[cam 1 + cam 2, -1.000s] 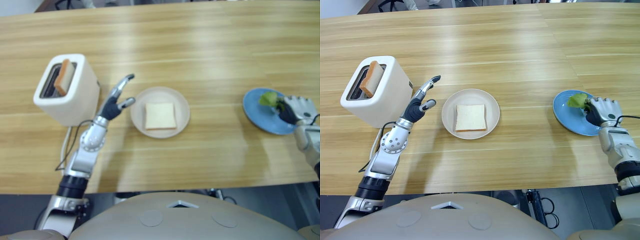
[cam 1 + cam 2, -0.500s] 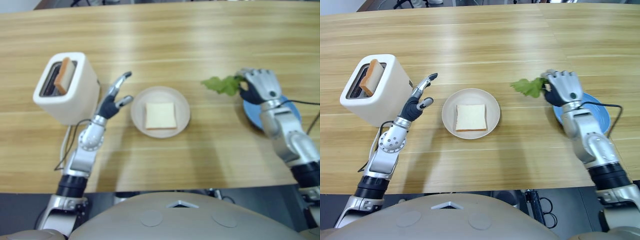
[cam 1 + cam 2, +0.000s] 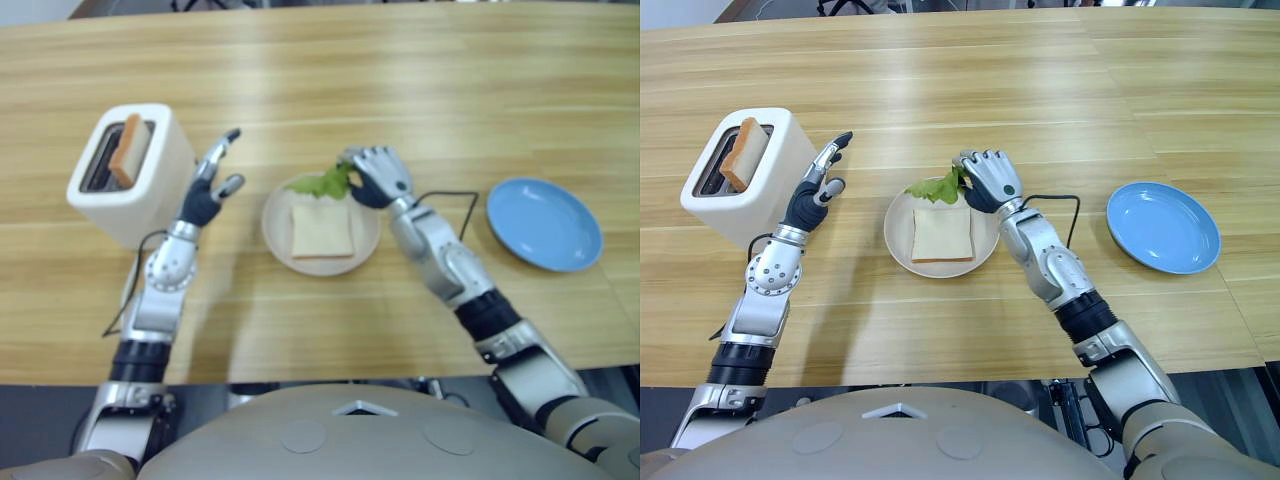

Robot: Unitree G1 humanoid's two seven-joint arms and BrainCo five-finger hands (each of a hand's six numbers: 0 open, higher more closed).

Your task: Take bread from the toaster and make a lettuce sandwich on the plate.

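Observation:
A white toaster (image 3: 740, 178) stands at the left with one toast slice (image 3: 741, 153) sticking up from a slot. On the beige plate (image 3: 902, 250) lies a white bread slice (image 3: 941, 236). My right hand (image 3: 985, 180) hovers over the plate's far edge, shut on a green lettuce leaf (image 3: 937, 187) that hangs just above the bread's far side. Beside the toaster's right side, my left hand (image 3: 817, 189) is raised with fingers spread and nothing in it.
A blue plate (image 3: 1164, 226) with nothing on it sits at the right. The toaster's cord (image 3: 747, 282) trails toward the table's front edge. Bare wooden table stretches behind the plates.
My right hand carried the lettuce from the blue plate leftward to over the beige plate. My left hand rose and drew closer to the toaster.

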